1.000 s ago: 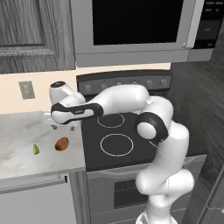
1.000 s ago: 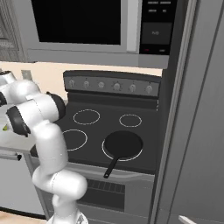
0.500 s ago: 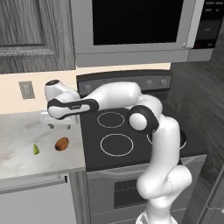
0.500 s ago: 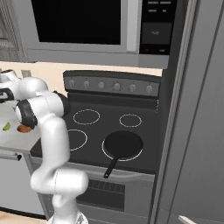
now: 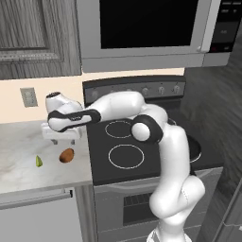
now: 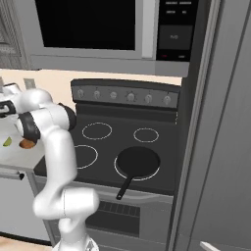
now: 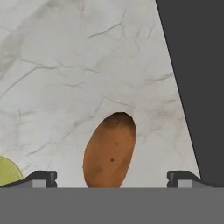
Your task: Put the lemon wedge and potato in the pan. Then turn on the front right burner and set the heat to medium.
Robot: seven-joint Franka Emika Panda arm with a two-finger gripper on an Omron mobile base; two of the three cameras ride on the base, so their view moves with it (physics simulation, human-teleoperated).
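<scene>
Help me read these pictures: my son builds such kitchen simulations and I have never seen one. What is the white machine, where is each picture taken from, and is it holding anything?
The white machine is a robot arm on a rolling base, in a rendered kitchen. Two pictures come from cameras on the base, behind the arm to either side. The third looks down from the hand itself. The gripper is open and holds nothing; it hangs above the marble counter, over the potato. In the hand view the potato lies between the two fingertips. The lemon wedge lies beside it. The black pan sits empty on the stove's front right burner.
</scene>
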